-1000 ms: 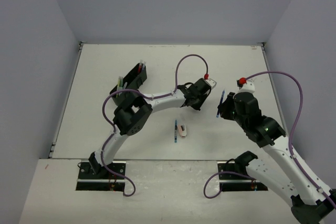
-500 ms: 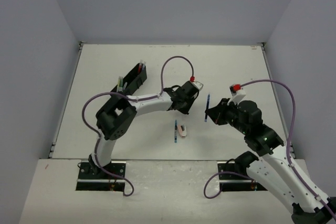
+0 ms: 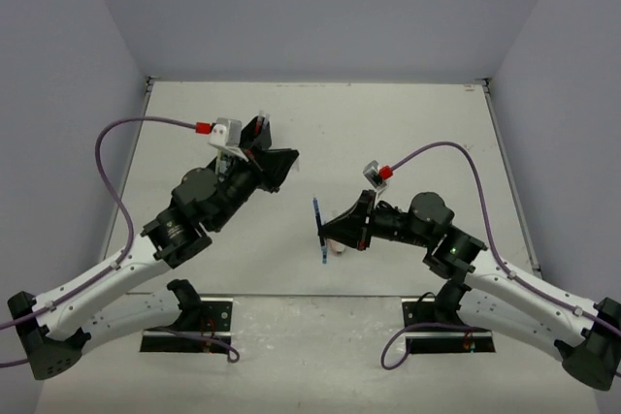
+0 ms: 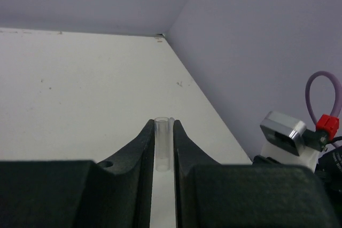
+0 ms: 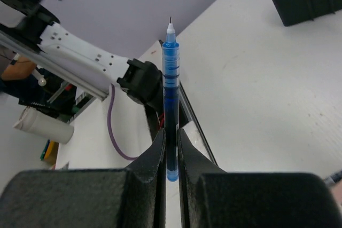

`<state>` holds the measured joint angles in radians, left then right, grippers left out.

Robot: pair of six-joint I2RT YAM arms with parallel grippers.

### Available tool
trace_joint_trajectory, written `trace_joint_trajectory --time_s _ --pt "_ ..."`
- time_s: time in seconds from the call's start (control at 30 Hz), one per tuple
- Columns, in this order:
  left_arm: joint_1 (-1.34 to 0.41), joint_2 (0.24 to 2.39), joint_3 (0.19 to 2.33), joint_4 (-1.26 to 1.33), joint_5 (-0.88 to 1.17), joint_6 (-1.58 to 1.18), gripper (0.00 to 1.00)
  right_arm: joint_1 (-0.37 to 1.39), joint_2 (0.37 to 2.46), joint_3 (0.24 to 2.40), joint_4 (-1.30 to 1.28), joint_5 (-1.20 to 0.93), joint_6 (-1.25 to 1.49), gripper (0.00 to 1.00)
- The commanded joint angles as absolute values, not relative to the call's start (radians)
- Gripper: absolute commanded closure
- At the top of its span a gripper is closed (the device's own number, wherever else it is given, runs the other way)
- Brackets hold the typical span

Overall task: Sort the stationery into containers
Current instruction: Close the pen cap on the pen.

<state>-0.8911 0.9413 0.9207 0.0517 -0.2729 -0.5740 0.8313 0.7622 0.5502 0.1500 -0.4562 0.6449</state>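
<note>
A blue pen (image 5: 170,105) is pinched by the fingers of the right gripper (image 5: 170,133) above the tabletop (image 3: 408,123) for carrying. A clear tube (image 4: 162,148) is pinched in the left gripper (image 4: 162,131) beside the organiser tray (image 3: 260,131), presumably for insertion.

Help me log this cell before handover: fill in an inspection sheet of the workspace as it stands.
Surface: white table, bare parts look clean.
Job's things: black tray at the left; blue pen and clear tube both held; loose pen lying on the table.
Clutter: small pink-and-white item by the loose pen.
Tools: left tool shut on the clear tube, by the tray; right tool shut on the blue pen, mid-table.
Cables: purple cables arch free above both arms.
Surroundings: lavender walls, plain.
</note>
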Motion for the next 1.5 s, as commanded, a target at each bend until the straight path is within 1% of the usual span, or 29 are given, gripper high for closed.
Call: trace_joint_trajectory --time_s 0.0,0.1,0.3,0.5,0.77,1.2,1.47 --pt "-0.889 0.784 0.770 0.174 -0.254 -0.660 1.00 0.919 0.811 0.633 0.324 -0.341 0.599 1.00" --pt "-0.890 0.701 0.705 0.236 -0.155 -0.641 1.00 0.940 0.866 0.690 0.315 -0.355 0.572 1.00" --pt "-0.890 0.609 0.622 0.314 -0.122 -0.663 1.00 0.985 0.919 0.740 0.300 -0.354 0.539 1.00" --pt "-0.888 0.629 0.605 0.354 -0.101 -0.686 1.00 1.032 0.959 0.779 0.260 -0.330 0.499 1.00" --pt "-0.890 0.581 0.567 0.387 -0.138 -0.719 1.00 1.038 0.953 0.745 0.271 -0.266 0.505 1.00" --pt "-0.890 0.572 0.540 0.457 -0.138 -0.757 1.00 1.063 1.003 0.752 0.285 -0.282 0.505 1.00" --pt "-0.890 0.564 0.523 0.486 -0.141 -0.766 1.00 1.067 0.997 0.738 0.301 -0.247 0.506 1.00"
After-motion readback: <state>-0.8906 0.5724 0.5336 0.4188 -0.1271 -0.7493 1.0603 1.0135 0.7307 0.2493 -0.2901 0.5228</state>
